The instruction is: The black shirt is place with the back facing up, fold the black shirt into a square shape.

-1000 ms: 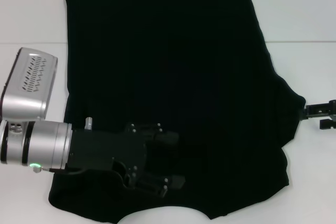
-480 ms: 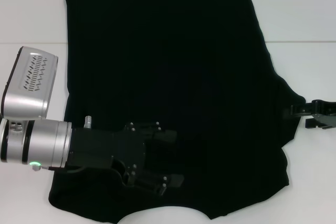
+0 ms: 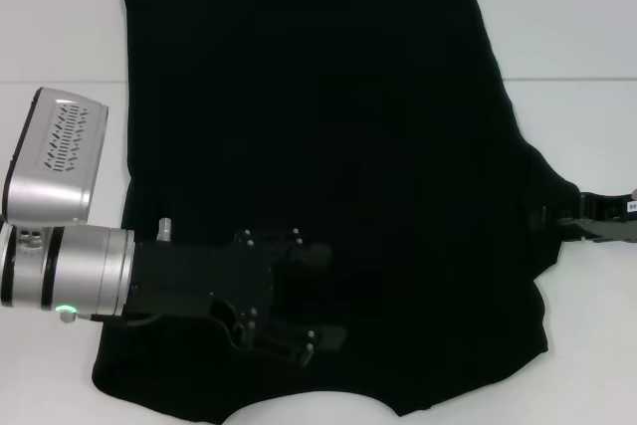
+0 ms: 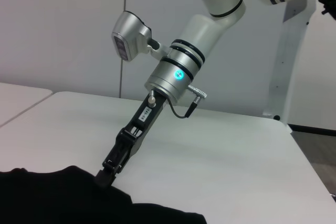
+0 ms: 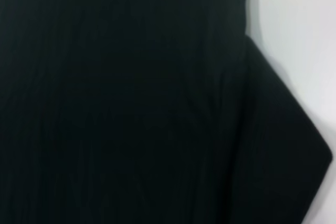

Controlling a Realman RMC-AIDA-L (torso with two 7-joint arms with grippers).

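Right gripper (image 3: 567, 224), at three o'clock on the white table (image 3: 587, 27), is closing, still wide open, on the black shirt's sleeve tip, likely to fold it inward. Left gripper (image 3: 314, 291) hovers open above the spread shirt near seven o'clock.

Black shirt (image 5: 121, 98) fills most of the right wrist camera's frame, its dark fabric spreading from the left edge across the centre, plain and without visible lettering. Faint lengthwise creases run down the cloth. A straight edge of the fabric drops from the top of the frame at upper right, then a flap of it juts out toward the lower right, ending in a blunt corner near the right edge. Pale table (image 5: 294, 35) shows in the upper right and along the right margin, beside the fabric's edge.
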